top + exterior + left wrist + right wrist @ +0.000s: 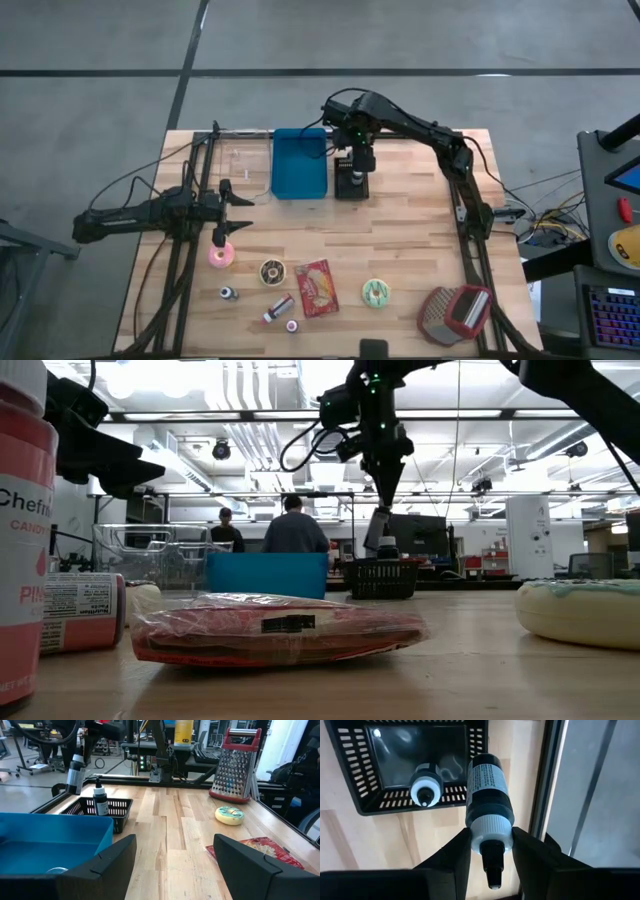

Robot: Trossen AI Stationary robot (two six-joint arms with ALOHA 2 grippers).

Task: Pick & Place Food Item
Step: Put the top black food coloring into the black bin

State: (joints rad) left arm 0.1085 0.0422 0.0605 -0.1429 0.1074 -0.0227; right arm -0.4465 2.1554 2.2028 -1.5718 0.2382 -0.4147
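Observation:
My right gripper [357, 155] hangs over the table's far middle, shut on a dark bottle [487, 795] with a white collar and a black nozzle. Below it stands a black mesh basket [360, 795]. A second such bottle [426, 790] stands upright on the basket's floor. In the left wrist view the held bottle [76, 772] hangs above the basket [112, 810]. My left gripper [175, 855] waits open at the table's left, holding nothing. My right gripper pinches the bottle's white collar [491, 831], just under the nozzle, between its two fingers. The fingers come from above, pointing steeply down. The bottle hangs base down below them, a little tilted, lifted clear over the basket's rim.
A blue bin [299, 162] stands left of the basket. Nearer the front lie a pink donut [220, 256], a dark donut [272, 271], a red packet [318, 288], a green donut [376, 292], three small bottles [229, 293] and a red grater [455, 312].

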